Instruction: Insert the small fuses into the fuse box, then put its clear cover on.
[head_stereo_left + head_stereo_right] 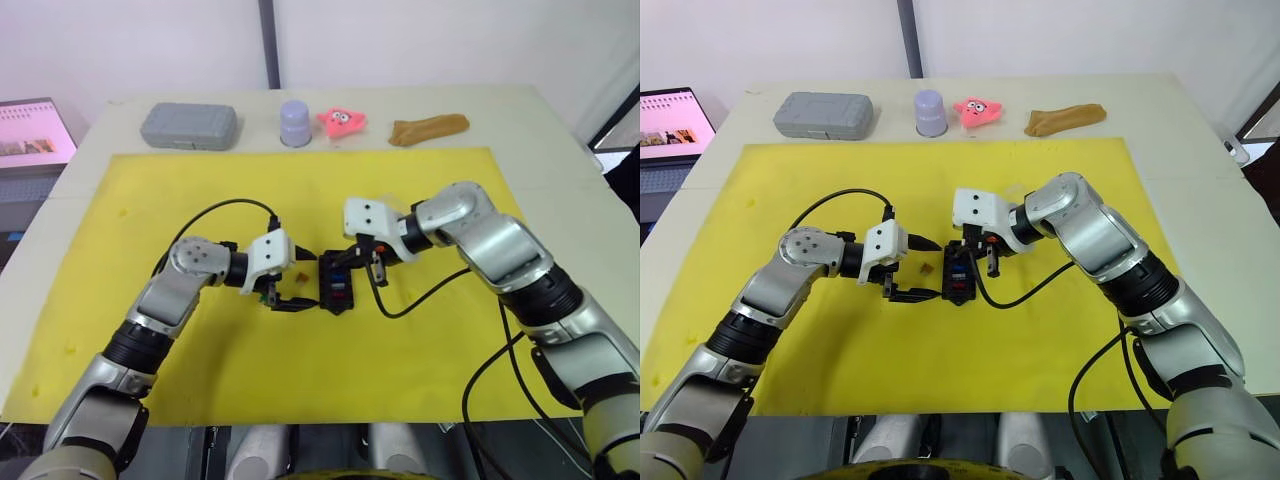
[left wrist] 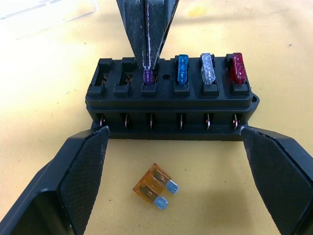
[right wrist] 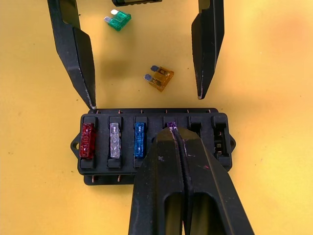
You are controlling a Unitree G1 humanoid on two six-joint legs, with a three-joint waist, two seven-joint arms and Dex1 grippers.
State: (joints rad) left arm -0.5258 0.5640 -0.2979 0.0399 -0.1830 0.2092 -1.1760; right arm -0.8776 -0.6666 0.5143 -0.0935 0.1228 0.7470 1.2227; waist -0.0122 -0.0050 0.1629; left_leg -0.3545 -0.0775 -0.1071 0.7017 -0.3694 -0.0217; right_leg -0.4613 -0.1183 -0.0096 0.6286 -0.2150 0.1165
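The black fuse box [image 2: 171, 105] lies on the yellow mat [image 1: 200, 180] between my two grippers. Red [image 2: 237, 67], grey [image 2: 208, 68] and blue [image 2: 182, 67] fuses stand in one row of its slots. My right gripper [image 3: 172, 131] is shut on a purple fuse [image 2: 147, 75], which sits in the slot beside the blue one. Two slots at that row's end hold nothing. My left gripper [image 2: 173, 136] stands open at the box's other long side, its fingers wide apart. An orange fuse [image 2: 155, 186] lies on the mat between those fingers, and a green fuse [image 3: 118, 19] lies further off. The clear cover [image 2: 49, 14] rests on the mat beyond the box.
Along the table's far edge stand a grey rounded case [image 1: 188, 126], a lilac cup [image 1: 295, 122], a pink toy [image 1: 341, 122] and a brown object [image 1: 428, 129]. A laptop [image 1: 35, 135] sits off the table's left. Black cables loop from both wrists over the mat.
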